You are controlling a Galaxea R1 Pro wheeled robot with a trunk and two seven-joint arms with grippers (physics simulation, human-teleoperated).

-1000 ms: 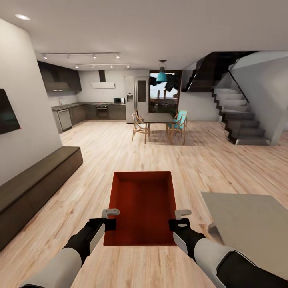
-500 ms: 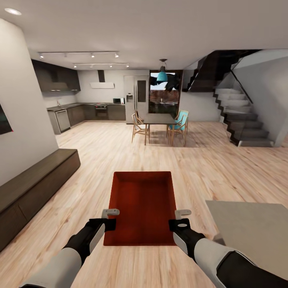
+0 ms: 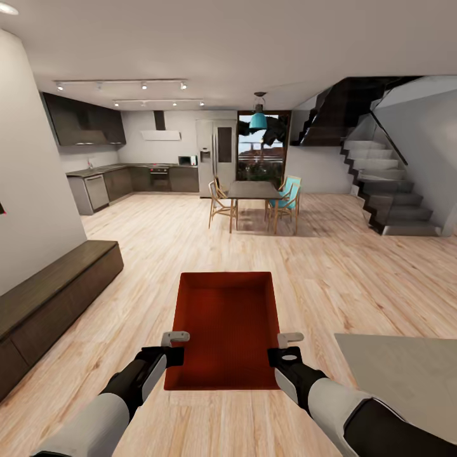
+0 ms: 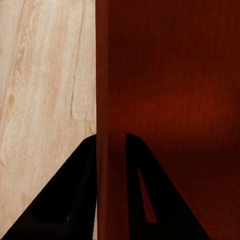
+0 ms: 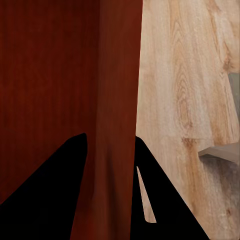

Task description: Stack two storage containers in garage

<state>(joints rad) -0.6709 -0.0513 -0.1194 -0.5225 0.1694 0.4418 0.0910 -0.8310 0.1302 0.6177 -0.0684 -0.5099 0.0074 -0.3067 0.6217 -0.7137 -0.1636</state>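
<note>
At the far left of the head view a long low dark-brown cabinet [image 3: 54,298] runs along the white wall, with light wood plank floor [image 3: 158,254] beside it. Next comes the left gripper [image 3: 176,346], its jaws closed on the left wall of a red-orange storage container [image 3: 225,330], which is held level above the planks in front of the robot; the right gripper [image 3: 287,348] clamps the opposite wall in the same way. The left wrist view gives what the head view cannot: the container [image 4: 170,100] wall stands edge-on with one dark finger [image 4: 75,200] outside it and the other inside, pressed against it, planks passing below. The right wrist view mirrors this, the jaws of that gripper [image 5: 110,175] astride the container [image 5: 50,75] wall, and it also catches part of a low grey table [image 5: 222,152] on the planks. In the head view that table stands at the lower right. Beyond the container the living room opens onto a kitchen [image 3: 120,171] at the back left, a dining table [image 3: 252,190] with chairs in the middle under a teal pendant lamp [image 3: 257,119], and a dark staircase [image 3: 387,190] rising at the right
</note>
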